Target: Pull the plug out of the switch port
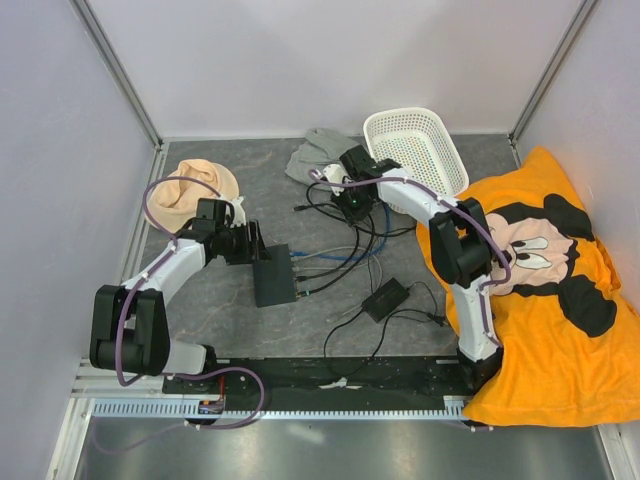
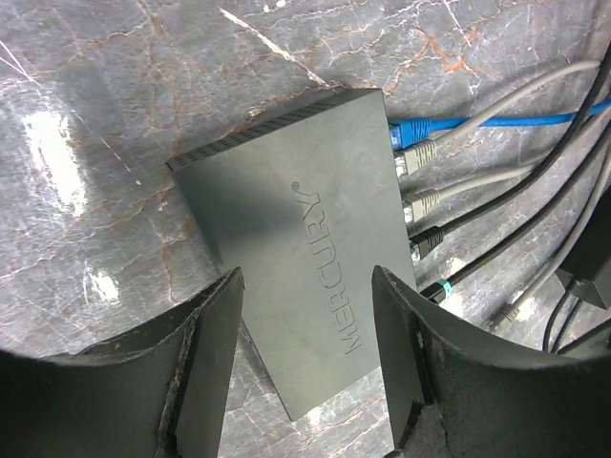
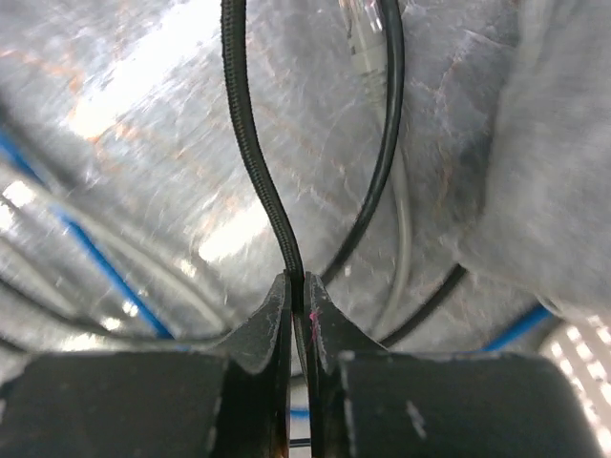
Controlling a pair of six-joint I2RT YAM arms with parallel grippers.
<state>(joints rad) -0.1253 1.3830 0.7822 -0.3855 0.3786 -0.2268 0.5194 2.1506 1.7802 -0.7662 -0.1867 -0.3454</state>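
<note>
right gripper (image 3: 298, 286) pinched shut on one black cable (image 3: 253, 162), well off the switch's (image 2: 286, 219) port edge (image 2: 399, 191); which plug it feeds, cannot tell. left gripper (image 2: 305, 277) wide, held above switch; this arm is nearer. five plugs (image 2: 420, 157) in one row, axes square to port edge, pointing toward right arm. one switch, one power brick (image 1: 384, 298).

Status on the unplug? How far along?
Done: nothing out yet; five plugs sit in the switch.
In hand: right gripper shut on a black cable, away from the switch; left gripper open, fingers above the switch.
Left: pulling the plug out.
</note>
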